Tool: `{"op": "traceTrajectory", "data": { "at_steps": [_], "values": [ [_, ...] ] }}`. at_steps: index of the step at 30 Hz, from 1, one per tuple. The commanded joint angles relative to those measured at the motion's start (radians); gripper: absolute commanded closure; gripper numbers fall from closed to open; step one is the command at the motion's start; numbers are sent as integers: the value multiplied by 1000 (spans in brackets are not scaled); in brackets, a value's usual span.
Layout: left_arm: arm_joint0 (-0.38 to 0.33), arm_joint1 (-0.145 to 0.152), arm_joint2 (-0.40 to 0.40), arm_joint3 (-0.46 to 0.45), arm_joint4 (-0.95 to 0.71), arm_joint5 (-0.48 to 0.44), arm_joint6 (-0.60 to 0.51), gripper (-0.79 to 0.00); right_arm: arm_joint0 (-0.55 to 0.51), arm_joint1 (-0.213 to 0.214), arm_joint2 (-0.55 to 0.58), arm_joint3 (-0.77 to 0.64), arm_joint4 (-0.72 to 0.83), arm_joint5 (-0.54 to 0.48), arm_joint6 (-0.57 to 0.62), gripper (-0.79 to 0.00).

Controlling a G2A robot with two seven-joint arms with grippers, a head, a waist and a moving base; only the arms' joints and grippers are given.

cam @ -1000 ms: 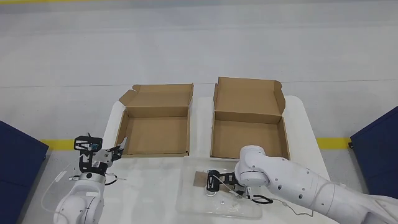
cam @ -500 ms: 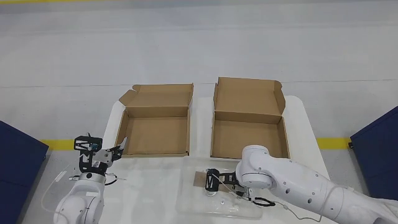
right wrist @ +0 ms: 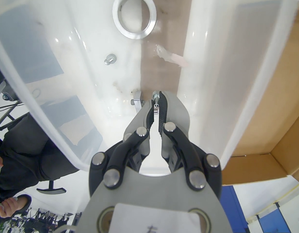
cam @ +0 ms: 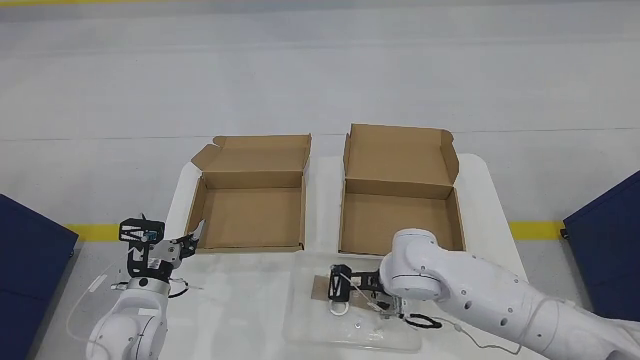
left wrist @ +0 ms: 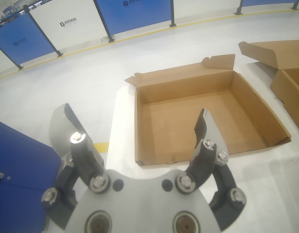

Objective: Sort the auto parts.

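My right gripper [right wrist: 155, 101] is inside the clear plastic tray [right wrist: 74, 56], shut on a small silver bolt [right wrist: 156, 97]. Farther along the tray floor lie a metal ring [right wrist: 134, 16], a second small bolt [right wrist: 110, 59] and a small metal piece [right wrist: 137, 101] right beside the fingertips. From above, the right gripper [cam: 340, 289] sits at the right end of the tray [cam: 350, 332]. My left gripper [left wrist: 134, 112] is open and holds nothing, at the near left corner of the left cardboard box [left wrist: 188, 122].
Two open cardboard boxes stand side by side behind the tray: the left box [cam: 250, 215] and the right box [cam: 400, 220], both with lids folded back. The right box's wall [right wrist: 282, 112] runs close alongside the tray. The table's left edge is near the left gripper [cam: 186, 243].
The right arm has shifted a little toward the boxes with its gripper still at the tray's right end. The left arm has not moved.
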Motion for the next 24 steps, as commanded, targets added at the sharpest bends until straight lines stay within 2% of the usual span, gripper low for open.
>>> {"op": "traceTrajectory", "data": {
  "at_steps": [1, 6, 12, 24],
  "values": [
    [0, 0, 0, 0, 0, 0, 0, -785, -6, 16, 38, -28, 47, -18, 10, 0],
    [0, 0, 0, 0, 0, 0, 0, -785, -47, 78, 166, -104, 250, -101, -38, 0],
    [0, 0, 0, 0, 0, 0, 0, -785, -102, 170, 281, -147, 412, -167, -104, 0],
    [0, 0, 0, 0, 0, 0, 0, -785, -102, 170, 281, -147, 412, -167, -104, 0]
  ]
}}
